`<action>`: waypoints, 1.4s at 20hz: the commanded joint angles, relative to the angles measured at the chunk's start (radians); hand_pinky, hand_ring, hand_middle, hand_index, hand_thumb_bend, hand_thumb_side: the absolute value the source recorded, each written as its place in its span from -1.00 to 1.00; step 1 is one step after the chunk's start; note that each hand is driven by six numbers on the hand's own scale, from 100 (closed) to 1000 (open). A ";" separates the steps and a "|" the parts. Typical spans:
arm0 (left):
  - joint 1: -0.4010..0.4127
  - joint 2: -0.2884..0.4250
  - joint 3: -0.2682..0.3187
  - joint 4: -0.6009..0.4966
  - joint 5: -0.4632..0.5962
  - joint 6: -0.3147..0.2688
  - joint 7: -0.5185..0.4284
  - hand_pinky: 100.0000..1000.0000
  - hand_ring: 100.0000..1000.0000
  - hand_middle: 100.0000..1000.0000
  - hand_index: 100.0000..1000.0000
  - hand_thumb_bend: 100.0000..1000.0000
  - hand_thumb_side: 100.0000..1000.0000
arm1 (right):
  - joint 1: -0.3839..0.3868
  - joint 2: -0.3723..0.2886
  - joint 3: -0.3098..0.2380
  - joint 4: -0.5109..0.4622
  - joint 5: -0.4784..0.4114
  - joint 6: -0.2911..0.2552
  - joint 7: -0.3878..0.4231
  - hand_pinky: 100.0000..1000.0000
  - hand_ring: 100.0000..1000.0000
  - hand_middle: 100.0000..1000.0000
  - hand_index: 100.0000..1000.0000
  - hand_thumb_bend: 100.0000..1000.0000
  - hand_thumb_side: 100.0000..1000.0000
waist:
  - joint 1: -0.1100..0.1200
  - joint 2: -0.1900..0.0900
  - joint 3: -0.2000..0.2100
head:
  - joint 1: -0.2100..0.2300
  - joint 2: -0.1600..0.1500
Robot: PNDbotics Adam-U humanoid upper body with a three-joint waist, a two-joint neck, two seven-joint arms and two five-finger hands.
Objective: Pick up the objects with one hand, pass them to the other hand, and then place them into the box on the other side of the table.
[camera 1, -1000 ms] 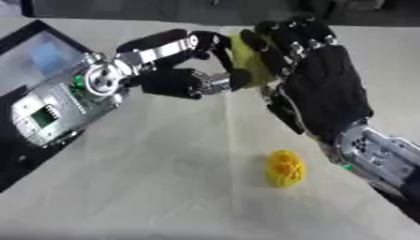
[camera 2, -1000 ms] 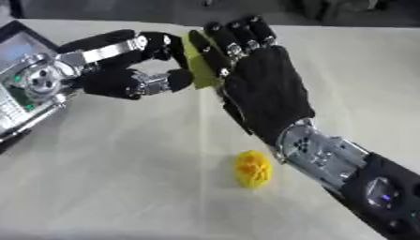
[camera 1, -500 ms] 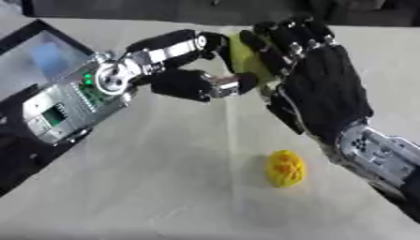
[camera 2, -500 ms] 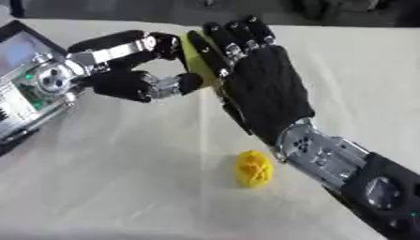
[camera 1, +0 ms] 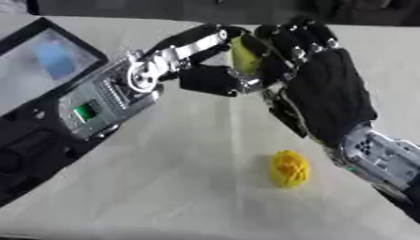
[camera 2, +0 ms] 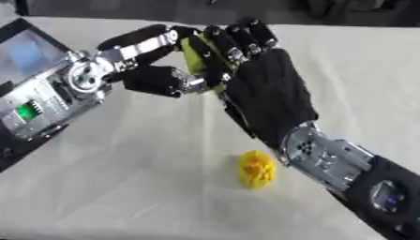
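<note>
Yellow first: a small knobbly yellow object lies alone on the pale table, nearest the camera, and it serves as our landmark. Nothing touches it. Just beside it on the right runs the silver wrist of the right arm, climbing away from us; in the right eye view that wrist sits closer against the lump, while in the left eye view a sliver of table separates them.

Up from the landmark, farther out, the right hand shows its black back to the camera, fingers curled forward round a yellow-green object. The left eye view gives the better look at that object, a rounded upright piece between the fingers; in the right eye view it is only a thin strip along the edge of the black fingers.

Coming in from the landmark's far left, the left hand meets it. Its silver-backed finger arches over the top of the yellow-green object and its dark thumb closes in below, so both hands are on the piece at once, held in the air well above the table. How much of the piece each hand covers, I cannot tell.

Farther left of the landmark, behind the left forearm, sits the box with a dark rim and a pale bluish inside. The right eye view catches only a corner of it.
</note>
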 commanded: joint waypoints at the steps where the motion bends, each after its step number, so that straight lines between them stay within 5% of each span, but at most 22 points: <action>1: -0.024 -0.004 0.008 0.013 0.009 0.015 0.026 0.97 1.00 0.08 0.65 -0.93 0.21 | -0.009 -0.015 -0.003 -0.018 -0.001 -0.007 -0.007 0.35 0.18 -0.01 0.09 -0.92 -1.00 | 0.002 -0.016 -0.002 | 0.006 -0.007; 8: -0.023 -0.005 0.000 0.022 0.058 0.056 0.067 0.81 1.00 -0.19 0.35 -1.00 -0.20 | -0.006 -0.018 -0.004 -0.018 0.009 -0.009 -0.007 0.40 0.21 0.00 0.10 -0.90 -1.00 | 0.002 -0.016 -0.003 | 0.009 -0.010; 13: -0.019 -0.005 0.005 0.016 0.095 0.071 0.096 0.73 1.00 -0.36 0.18 -1.00 -0.24 | -0.001 -0.019 -0.002 -0.018 0.009 -0.012 -0.011 0.41 0.25 0.03 0.12 -0.85 -1.00 | 0.002 -0.016 -0.004 | 0.010 -0.011; 21: -0.010 0.012 0.021 0.032 0.170 0.074 0.153 0.65 1.00 -0.76 -0.32 -1.00 -0.36 | 0.011 -0.032 -0.003 -0.018 0.016 -0.034 0.003 0.56 0.43 0.31 0.35 0.07 -1.00 | 0.002 -0.020 -0.005 | 0.013 -0.009; 28: 0.010 0.051 0.054 0.056 0.185 0.071 0.165 0.64 0.98 -0.92 -0.48 -1.00 -0.38 | 0.018 -0.049 -0.010 -0.018 0.043 -0.054 0.049 0.60 0.54 0.54 0.54 0.18 -1.00 | 0.003 -0.022 -0.005 | 0.016 -0.010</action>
